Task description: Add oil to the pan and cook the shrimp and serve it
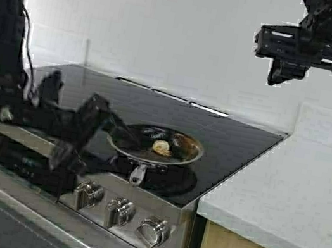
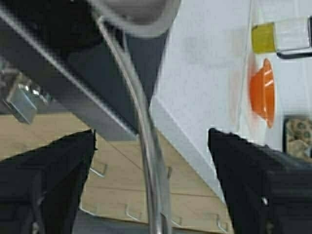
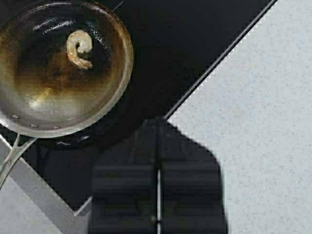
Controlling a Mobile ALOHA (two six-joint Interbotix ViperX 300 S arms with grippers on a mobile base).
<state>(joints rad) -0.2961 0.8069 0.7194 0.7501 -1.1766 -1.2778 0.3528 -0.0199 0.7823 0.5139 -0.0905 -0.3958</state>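
The left pincer (image 1: 126, 135), spread open, straddles the handle (image 2: 146, 146) of the pan (image 1: 155, 146) on the stove; it should clench squarely before lifting. The shrimp (image 1: 162, 148) lies inside. The right pincer (image 1: 282, 72) hangs clenched above the counter (image 1: 282, 196).

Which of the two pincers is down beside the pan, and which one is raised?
The left pincer is low, at the pan rim, open around its long handle. The right pincer hangs high above the counter, shut and empty.
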